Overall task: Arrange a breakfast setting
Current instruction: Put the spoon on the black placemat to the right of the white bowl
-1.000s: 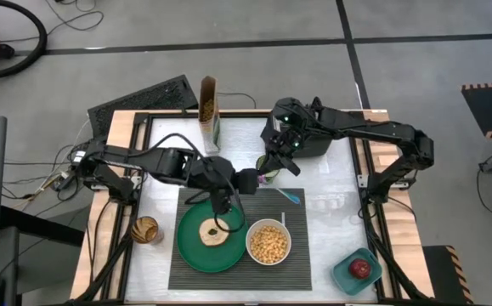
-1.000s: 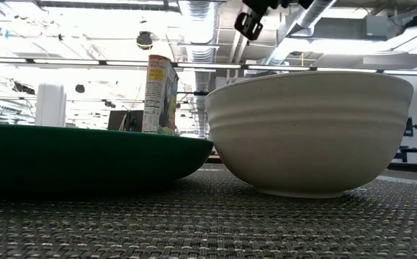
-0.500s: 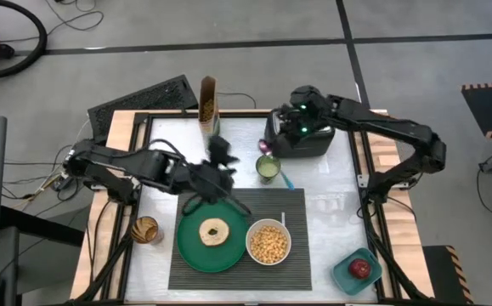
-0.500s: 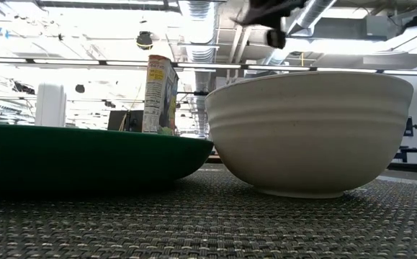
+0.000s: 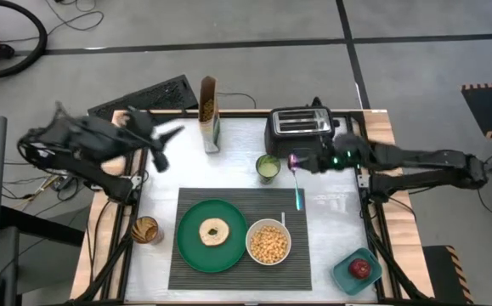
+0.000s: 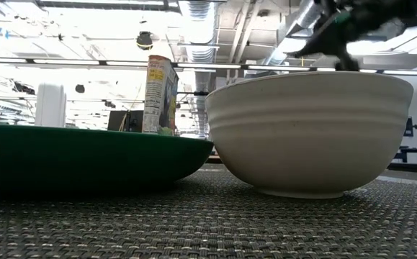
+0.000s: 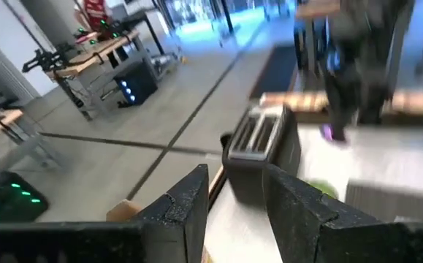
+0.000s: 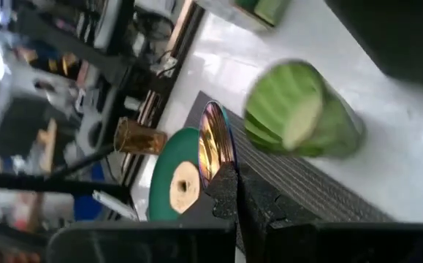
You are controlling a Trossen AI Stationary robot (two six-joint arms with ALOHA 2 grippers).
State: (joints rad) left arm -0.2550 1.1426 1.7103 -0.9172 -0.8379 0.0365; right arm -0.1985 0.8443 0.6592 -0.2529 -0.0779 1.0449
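**— Since a second ago, what has shifted on your left?**
— Your left hand [image 7: 239,201] has swung off the placemat [image 5: 237,204] to the tabletop's [image 5: 330,229] far left edge. Its fingers are apart and empty. Its work looks finished: the bagel [image 5: 213,230] lies centred on the green plate [image 5: 186,248].

**— And further right?**
— The white bowl [image 5: 250,246] of cereal [image 5: 268,243] sits just beside the plate. Your right hand [image 5: 296,161] has left the toaster [image 5: 296,126] and is clamped on the spoon [image 5: 299,194], which is over the placemat's far right corner, probably bound for beside the bowl. The apple [image 5: 360,268] waits in the teal container [image 5: 341,276], well apart.

Left end effector [image 5: 171,134] parted; right end effector [image 5: 297,161] clamped.
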